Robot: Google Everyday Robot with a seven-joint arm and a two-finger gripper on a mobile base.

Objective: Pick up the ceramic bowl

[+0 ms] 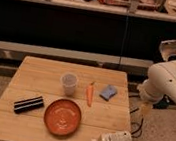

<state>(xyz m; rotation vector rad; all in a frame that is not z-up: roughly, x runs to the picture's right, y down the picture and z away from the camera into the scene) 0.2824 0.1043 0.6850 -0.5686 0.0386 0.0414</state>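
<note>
The ceramic bowl is wide, shallow and orange-red with faint pale marks inside. It sits upright on the wooden table, near the front middle. My white arm is off the table's right side. My gripper hangs at the arm's lower end, just past the table's right edge. It is well to the right of the bowl, a little farther back, and touches nothing.
A translucent plastic cup stands behind the bowl. An orange carrot and a blue sponge lie to the bowl's back right. A black bar lies left of it, a white bottle at the front right. A dark counter runs behind the table.
</note>
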